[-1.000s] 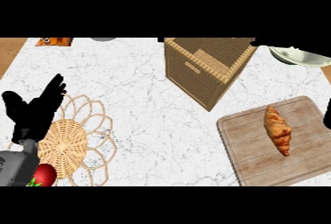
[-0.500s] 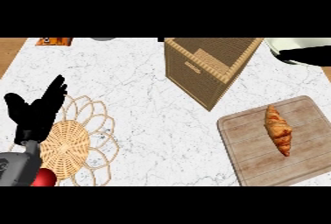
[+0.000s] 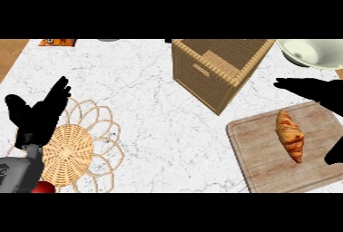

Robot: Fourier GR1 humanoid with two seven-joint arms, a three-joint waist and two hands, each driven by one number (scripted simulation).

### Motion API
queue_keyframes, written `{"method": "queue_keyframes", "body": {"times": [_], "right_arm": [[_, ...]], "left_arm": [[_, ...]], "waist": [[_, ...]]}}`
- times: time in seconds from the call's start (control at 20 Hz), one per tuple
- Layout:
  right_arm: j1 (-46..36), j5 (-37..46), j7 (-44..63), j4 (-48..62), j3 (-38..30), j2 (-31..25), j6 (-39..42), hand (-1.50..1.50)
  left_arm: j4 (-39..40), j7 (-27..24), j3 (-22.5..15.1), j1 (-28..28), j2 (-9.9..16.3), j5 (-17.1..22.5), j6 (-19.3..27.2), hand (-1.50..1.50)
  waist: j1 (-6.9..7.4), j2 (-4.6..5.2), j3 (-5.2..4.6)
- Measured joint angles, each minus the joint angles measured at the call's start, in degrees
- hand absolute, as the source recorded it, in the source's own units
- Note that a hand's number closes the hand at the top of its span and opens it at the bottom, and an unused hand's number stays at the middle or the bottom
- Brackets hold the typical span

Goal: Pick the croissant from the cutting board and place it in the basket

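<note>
Right hand (image 3: 320, 93), fingers straight and holding nothing, poised to the right of the croissant (image 3: 291, 135) lying on the cutting board (image 3: 258, 152), apparently for grasping. Left hand (image 3: 40, 113) rests open over the woven basket (image 3: 74, 147).

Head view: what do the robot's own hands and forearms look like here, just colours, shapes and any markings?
Both hands are plain matt black with no visible markings: the left hand shows slim fingers and a separate thumb, the right hand appears as a dark silhouette by the right edge. Only the left grey forearm shows, a smooth rounded shell with a small red patch beside it. No cables show.
</note>
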Motion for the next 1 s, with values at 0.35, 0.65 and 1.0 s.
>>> {"method": "queue_keyframes", "body": {"times": [0.35,0.65,1.0], "right_arm": [[1.5,9.2,-8.3,9.8,2.2,5.5,-7.9,-1.5],[0.9,17.0,-12.0,17.6,4.6,7.8,-10.5,-1.5],[-0.4,23.5,-18.2,24.6,3.6,8.3,-11.7,-1.5]], "left_arm": [[-0.1,0.8,1.4,-0.3,-0.7,-1.2,-1.1,0.0],[-0.6,1.5,2.4,-0.5,-1.9,-2.4,-1.7,0.0],[0.6,1.6,4.3,-1.2,-3.0,-4.0,-3.5,0.0]], "waist": [[0.22,0.0,-0.04],[0.19,-0.02,-0.06],[0.1,-0.06,-0.08]]}}
